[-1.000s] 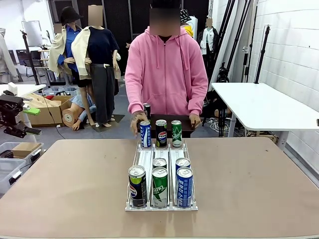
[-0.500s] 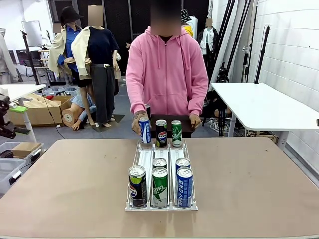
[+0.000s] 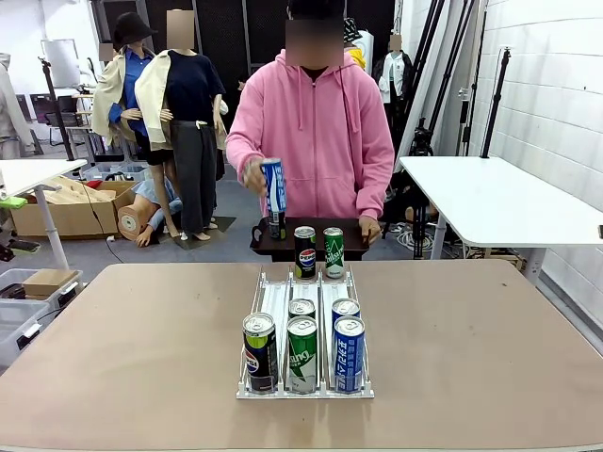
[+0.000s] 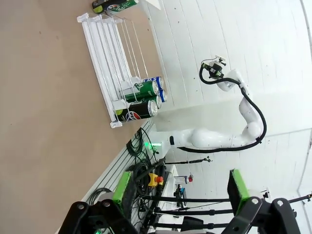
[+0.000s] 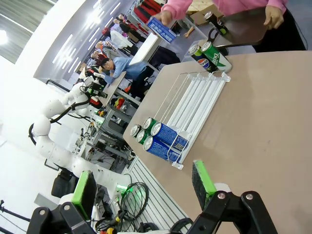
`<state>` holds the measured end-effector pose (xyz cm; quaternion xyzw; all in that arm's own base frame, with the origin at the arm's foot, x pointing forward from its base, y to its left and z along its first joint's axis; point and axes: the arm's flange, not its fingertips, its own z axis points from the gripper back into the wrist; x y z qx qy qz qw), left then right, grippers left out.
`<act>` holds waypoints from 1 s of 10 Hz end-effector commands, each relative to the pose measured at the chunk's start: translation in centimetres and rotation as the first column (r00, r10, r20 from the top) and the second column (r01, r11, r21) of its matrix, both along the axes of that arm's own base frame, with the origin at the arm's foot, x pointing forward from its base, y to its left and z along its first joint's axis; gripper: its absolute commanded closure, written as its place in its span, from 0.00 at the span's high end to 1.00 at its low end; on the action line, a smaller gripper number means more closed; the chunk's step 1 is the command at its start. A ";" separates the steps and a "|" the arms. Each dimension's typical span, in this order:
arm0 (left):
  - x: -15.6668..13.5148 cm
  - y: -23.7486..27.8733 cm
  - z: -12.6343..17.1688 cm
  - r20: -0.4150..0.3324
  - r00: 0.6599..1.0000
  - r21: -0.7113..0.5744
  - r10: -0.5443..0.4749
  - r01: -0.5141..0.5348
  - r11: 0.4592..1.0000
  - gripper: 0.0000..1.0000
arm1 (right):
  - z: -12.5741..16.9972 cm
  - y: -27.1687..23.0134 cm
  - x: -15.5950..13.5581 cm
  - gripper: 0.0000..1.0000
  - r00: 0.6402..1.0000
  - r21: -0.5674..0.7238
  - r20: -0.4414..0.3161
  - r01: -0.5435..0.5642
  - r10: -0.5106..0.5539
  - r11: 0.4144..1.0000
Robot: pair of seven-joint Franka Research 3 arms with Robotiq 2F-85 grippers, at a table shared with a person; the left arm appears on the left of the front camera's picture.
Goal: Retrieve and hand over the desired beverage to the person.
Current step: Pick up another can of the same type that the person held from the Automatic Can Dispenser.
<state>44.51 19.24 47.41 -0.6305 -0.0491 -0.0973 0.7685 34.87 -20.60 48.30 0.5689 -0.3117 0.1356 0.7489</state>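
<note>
While a second ago the slim blue drink can (image 3: 273, 185) stood at the far left end of the white wire rack (image 3: 274, 303), the person in the pink hooded sweatshirt (image 3: 316, 132) now holds it at chest height, upper middle of the front view. My left gripper (image 4: 180, 187) and right gripper (image 5: 145, 187) gape wide and empty at their frames' bottom edges, well apart from that can. Bare brown tabletop (image 3: 122, 348) flanks the rack.

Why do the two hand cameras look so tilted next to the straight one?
Front view: level, evenly lit and sharp, with the can rack square-on. Left wrist view: rolled sideways with the wrist, so the table stands on end. Right wrist view: tilted too, with ceiling lights glaring at upper left.
</note>
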 end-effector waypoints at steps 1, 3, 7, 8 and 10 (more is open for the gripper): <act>-0.5 -0.4 0.3 0.013 1.000 0.020 0.020 -0.020 1.000 1.00 | 0.0 0.2 0.0 1.00 1.000 0.018 0.018 -0.001 0.000 1.000; -0.5 -0.4 0.3 0.013 1.000 0.020 0.020 -0.020 1.000 1.00 | 0.0 0.2 0.0 1.00 1.000 0.018 0.018 -0.001 0.000 1.000; -0.5 -0.4 0.3 0.013 1.000 0.020 0.020 -0.020 1.000 1.00 | 0.0 0.2 0.0 1.00 1.000 0.018 0.018 -0.001 0.000 1.000; -0.5 -0.4 0.3 0.013 1.000 0.020 0.020 -0.020 1.000 1.00 | 0.0 0.2 0.0 1.00 1.000 0.018 0.018 -0.001 0.000 1.000; -0.5 -0.4 0.3 0.013 1.000 0.020 0.020 -0.020 1.000 1.00 | 0.0 0.2 0.0 1.00 1.000 0.018 0.018 -0.001 0.000 1.000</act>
